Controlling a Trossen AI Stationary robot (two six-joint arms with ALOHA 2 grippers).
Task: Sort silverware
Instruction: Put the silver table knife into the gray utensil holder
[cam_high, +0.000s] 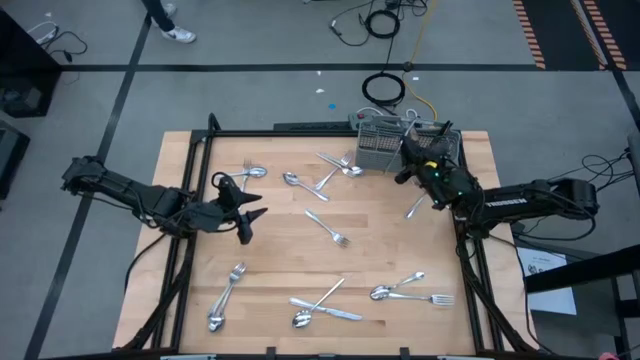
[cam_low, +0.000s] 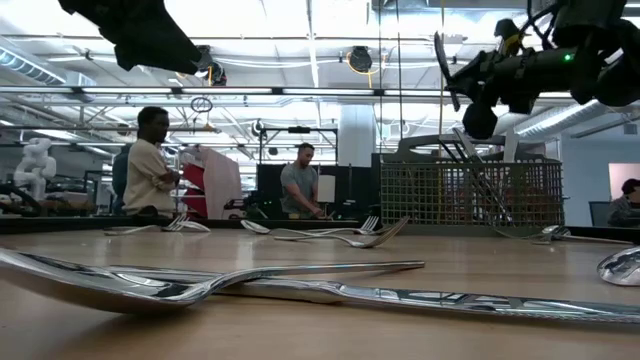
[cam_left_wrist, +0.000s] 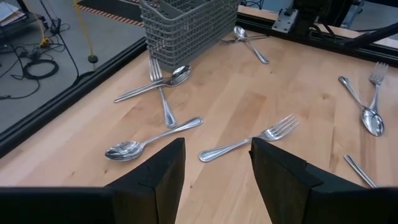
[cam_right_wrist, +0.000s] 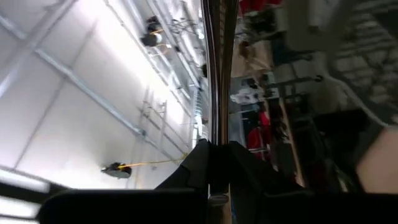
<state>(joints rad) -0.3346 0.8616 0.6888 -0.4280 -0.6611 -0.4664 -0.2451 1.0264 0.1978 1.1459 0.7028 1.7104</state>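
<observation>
Two pincers: right pincer (cam_high: 410, 150) above basket (cam_high: 378, 146)

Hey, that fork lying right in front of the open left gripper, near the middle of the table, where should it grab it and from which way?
Probably the handle, midway along. The fork lies flat on the table, alone, its thin handle running crosswise before the open left gripper. Come straight down with the fingers straddling the handle; the tines end is wider and curved, a poorer seat.

Left claw (cam_high: 252, 222) agape, right claw (cam_high: 411, 150) pinched.
</observation>
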